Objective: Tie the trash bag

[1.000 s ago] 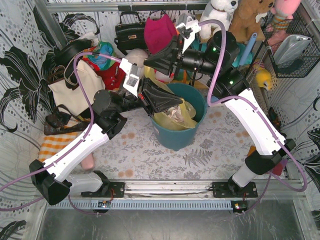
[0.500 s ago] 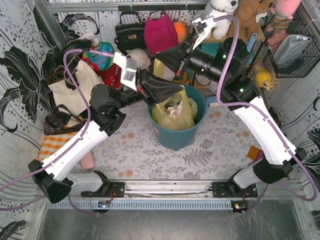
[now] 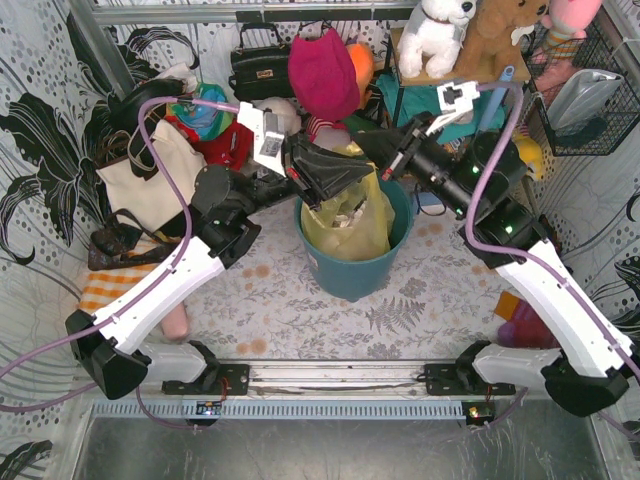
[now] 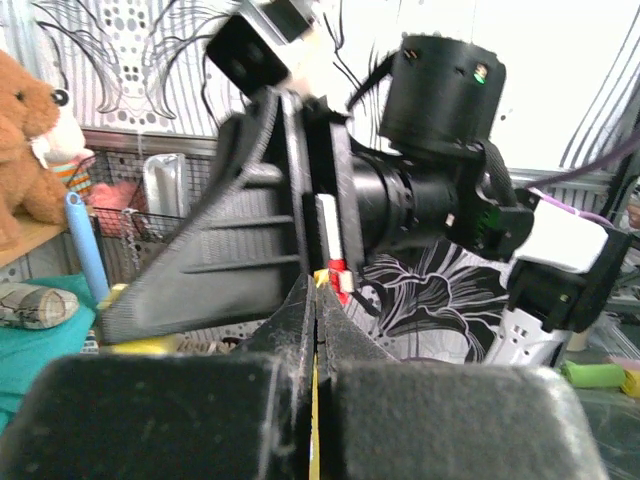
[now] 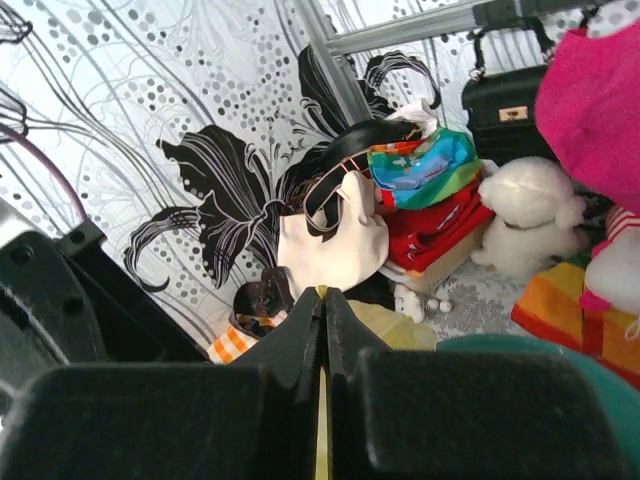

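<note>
The trash bag (image 3: 350, 222) is thin yellow-green plastic with crumpled white paper showing through. It hangs lifted partly out of the teal bin (image 3: 352, 265). My left gripper (image 3: 368, 168) is shut on the bag's top edge from the left; a yellow strip shows between its jaws in the left wrist view (image 4: 316, 300). My right gripper (image 3: 372, 152) is shut on the bag's top edge from the right, close beside the left one; yellow plastic (image 5: 395, 325) shows past its closed jaws (image 5: 322, 297).
A cream tote bag (image 3: 150, 180), black handbag (image 3: 262, 65), magenta hat (image 3: 322, 62) and soft toys (image 3: 440, 30) crowd the back. A wire basket (image 3: 585, 90) hangs at the right. An orange checked cloth (image 3: 110, 285) lies at the left.
Both grippers have kept hold of the bag's rim and held it at about the same height. The right arm has swung right and its gripper has come down next to the left one.
</note>
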Controlling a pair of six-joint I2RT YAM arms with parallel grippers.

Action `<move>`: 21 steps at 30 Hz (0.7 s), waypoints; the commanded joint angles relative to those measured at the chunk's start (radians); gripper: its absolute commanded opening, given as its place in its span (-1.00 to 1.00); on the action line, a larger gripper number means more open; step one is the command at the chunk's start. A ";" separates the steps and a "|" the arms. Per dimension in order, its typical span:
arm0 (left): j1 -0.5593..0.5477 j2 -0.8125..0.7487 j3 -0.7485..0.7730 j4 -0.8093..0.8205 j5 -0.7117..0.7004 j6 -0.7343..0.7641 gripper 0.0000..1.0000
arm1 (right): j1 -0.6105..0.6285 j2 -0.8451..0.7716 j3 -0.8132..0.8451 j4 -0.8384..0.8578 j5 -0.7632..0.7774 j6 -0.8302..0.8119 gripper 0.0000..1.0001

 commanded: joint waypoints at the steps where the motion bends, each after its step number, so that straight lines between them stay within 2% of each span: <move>1: 0.003 -0.015 -0.015 0.089 -0.075 0.003 -1.00 | 0.005 -0.103 -0.118 0.107 0.113 0.084 -1.00; 8: 0.005 -0.031 -0.052 0.096 -0.122 0.003 -1.00 | 0.005 -0.219 -0.301 0.229 0.103 0.135 -1.00; 21: 0.009 -0.067 -0.097 0.068 -0.185 0.014 -1.00 | 0.005 -0.313 -0.441 0.305 0.020 0.156 -1.00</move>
